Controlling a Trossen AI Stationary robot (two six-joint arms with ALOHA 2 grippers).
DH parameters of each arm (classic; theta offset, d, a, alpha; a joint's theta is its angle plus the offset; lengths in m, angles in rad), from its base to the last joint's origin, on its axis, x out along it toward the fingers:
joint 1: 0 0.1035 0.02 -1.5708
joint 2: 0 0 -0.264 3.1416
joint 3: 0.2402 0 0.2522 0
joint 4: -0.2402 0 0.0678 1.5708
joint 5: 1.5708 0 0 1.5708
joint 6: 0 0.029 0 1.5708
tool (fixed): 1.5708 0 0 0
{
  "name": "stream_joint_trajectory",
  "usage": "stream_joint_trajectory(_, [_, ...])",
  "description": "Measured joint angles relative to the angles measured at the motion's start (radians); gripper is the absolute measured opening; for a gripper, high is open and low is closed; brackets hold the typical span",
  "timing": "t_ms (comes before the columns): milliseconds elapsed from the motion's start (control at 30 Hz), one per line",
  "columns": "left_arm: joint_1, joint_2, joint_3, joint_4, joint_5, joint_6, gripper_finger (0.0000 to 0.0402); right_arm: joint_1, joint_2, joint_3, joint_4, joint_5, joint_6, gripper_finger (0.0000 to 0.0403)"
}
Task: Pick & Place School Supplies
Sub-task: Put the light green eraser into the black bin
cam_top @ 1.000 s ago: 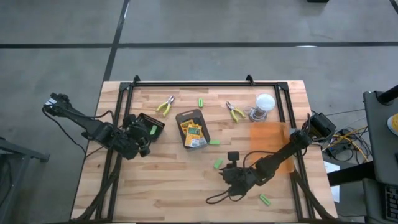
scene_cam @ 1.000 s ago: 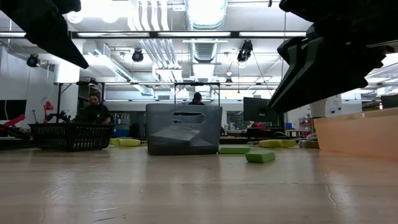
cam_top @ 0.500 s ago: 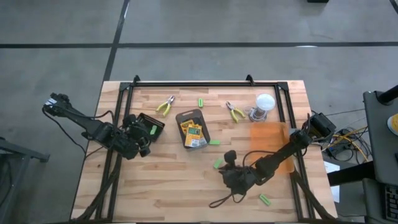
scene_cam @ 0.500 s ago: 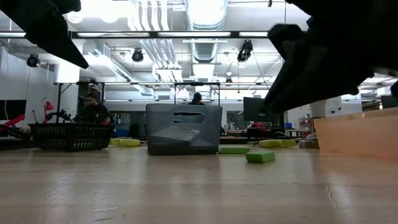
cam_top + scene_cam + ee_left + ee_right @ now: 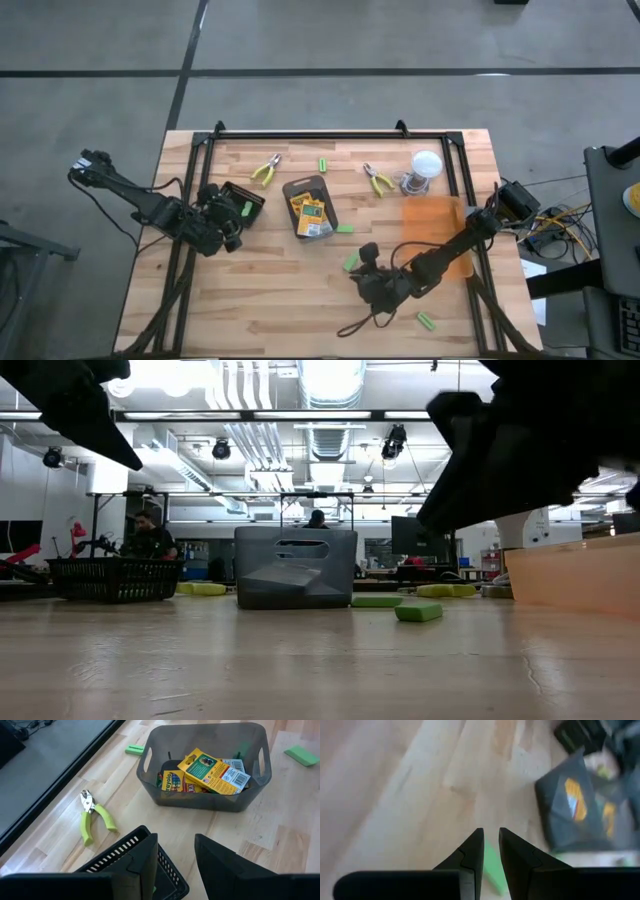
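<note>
Grey concrete floor (image 5: 320, 40) all round the wooden table (image 5: 270, 300), dark seams crossing it. A grey cabinet edge (image 5: 610, 210) sits at the far right, cables (image 5: 555, 225) trailing beside it. Level across the tabletop now: a big workshop hall, white ducts (image 5: 325, 400) running along the ceiling, bright strip lights (image 5: 330, 375) overhead, black spotlights (image 5: 220, 450) hanging off the beams. A dark frame (image 5: 315, 495) stands in the middle distance. Two people (image 5: 150, 535) far back, one seated left, another behind centre. Monitor (image 5: 410, 535) glowing dark at right.
</note>
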Motion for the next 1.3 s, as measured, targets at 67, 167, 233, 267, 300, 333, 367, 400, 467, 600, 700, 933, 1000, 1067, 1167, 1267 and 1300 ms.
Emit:
stream_joint_trajectory(67, [0.0,0.0,0.0,0.0,0.0,0.0,0.0136,0.0,0.0,0.0,0.011,-0.02,0.137,0.0057])
stream_joint_trajectory(167, [0.0,0.0,0.0,0.0,0.0,0.0,0.0136,0.0,0.0,0.0,0.021,-0.068,0.348,0.0057])
stream_joint_trajectory(233, [0.0,0.0,0.0,0.0,0.0,0.0,0.0136,0.0,0.0,0.0,0.04,-0.074,0.481,0.0057])
stream_joint_trajectory(267, [0.0,0.0,0.0,0.0,0.0,0.0,0.0136,0.0,0.001,0.0,0.053,-0.073,0.542,0.0057])
stream_joint_trajectory(300, [0.0,0.0,0.0,0.0,0.0,0.0,0.0136,0.0,0.001,0.0,0.065,-0.073,0.602,0.0057])
stream_joint_trajectory(333, [0.0,0.0,0.0,0.0,0.0,0.0,0.0136,0.0,0.001,0.0,0.072,-0.073,0.651,0.0057])
stream_joint_trajectory(367, [0.0,0.0,0.0,0.0,0.0,0.0,0.0136,0.0,0.001,0.0,0.075,-0.073,0.696,0.0057])
stream_joint_trajectory(400, [0.001,0.0,0.0,0.0,0.0,0.0,0.0136,0.0,0.001,0.0,0.076,-0.072,0.734,0.0057])
stream_joint_trajectory(467, [0.001,0.0,0.0,0.0,0.0,0.0,0.0136,0.0,0.0,0.0,0.082,-0.072,0.789,0.0057])
stream_joint_trajectory(600, [0.001,0.0,0.0,0.0,0.0,0.0,0.0136,-0.002,0.001,0.0,0.093,-0.069,0.81,0.0057])
stream_joint_trajectory(700, [0.001,0.0,0.0,0.0,0.0,0.0,0.0136,-0.011,0.002,0.0,0.093,-0.065,0.818,0.0057])
stream_joint_trajectory(933, [0.0,0.0,0.0,0.0,0.0,0.0,0.0136,-0.043,0.002,0.0,0.092,-0.064,0.829,0.0057])
stream_joint_trajectory(1000, [0.0,0.0,0.0,0.0,0.0,0.0,0.0136,-0.046,0.002,0.0,0.092,-0.065,0.829,0.0057])
stream_joint_trajectory(1067, [0.0,0.0,0.0,0.0,0.0,0.0,0.0136,-0.05,0.002,0.0,0.093,-0.065,0.829,0.0057])
stream_joint_trajectory(1167, [0.0,0.0,0.0,0.0,0.0,0.0,0.0136,-0.057,0.002,0.0,0.093,-0.064,0.829,0.0057])
stream_joint_trajectory(1267, [0.0,0.0,0.0,0.0,0.0,0.0,0.0136,-0.068,0.004,0.0,0.092,-0.063,0.821,0.0057])
stream_joint_trajectory(1300, [0.0,0.0,0.0,0.0,0.0,0.0,0.0136,-0.07,0.005,0.0,0.089,-0.061,0.809,0.0057])
